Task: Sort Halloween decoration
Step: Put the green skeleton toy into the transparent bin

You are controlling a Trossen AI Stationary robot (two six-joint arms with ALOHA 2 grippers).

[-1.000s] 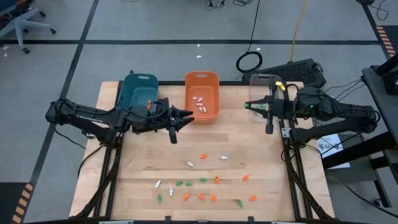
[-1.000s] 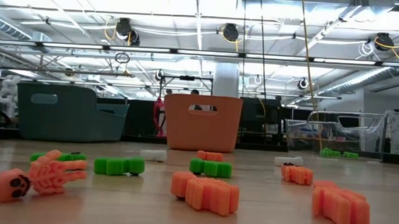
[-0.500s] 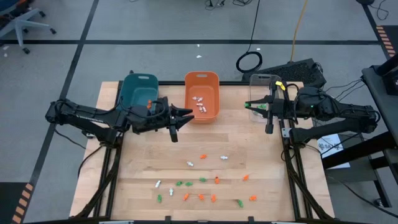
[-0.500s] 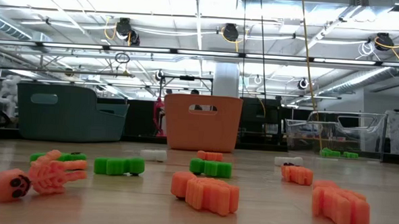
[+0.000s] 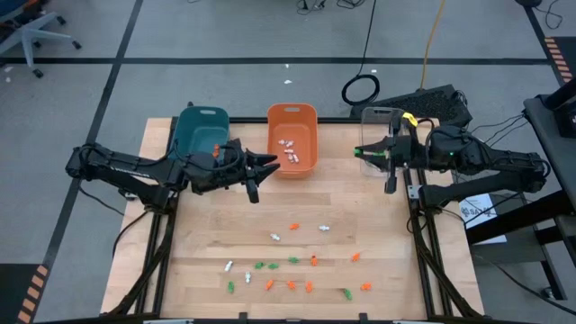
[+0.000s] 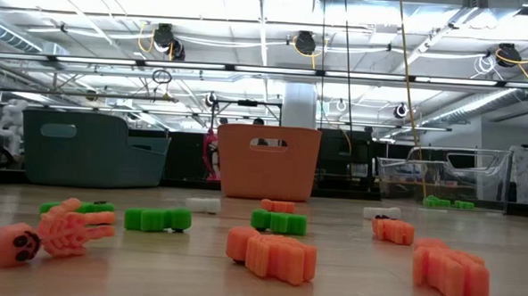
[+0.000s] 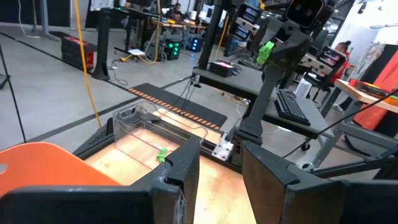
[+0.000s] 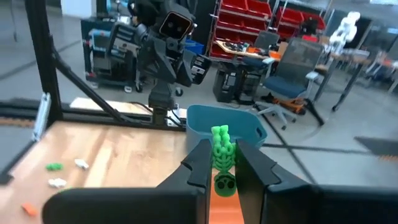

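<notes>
Overhead, I see my left gripper point(image 5: 270, 165) beside the orange bin point(image 5: 292, 138), fingers parted and empty in its wrist camera. Trinkets point(image 5: 292, 261) are strewn towards the table's point(image 5: 207, 234) front edge. My right wrist camera shows the right gripper point(image 8: 222, 163) pinching a green skeleton point(image 8: 222, 148).

bare table point(image 5: 216, 229) between bins point(image 5: 292, 135), trinkets point(image 5: 292, 261)
</notes>
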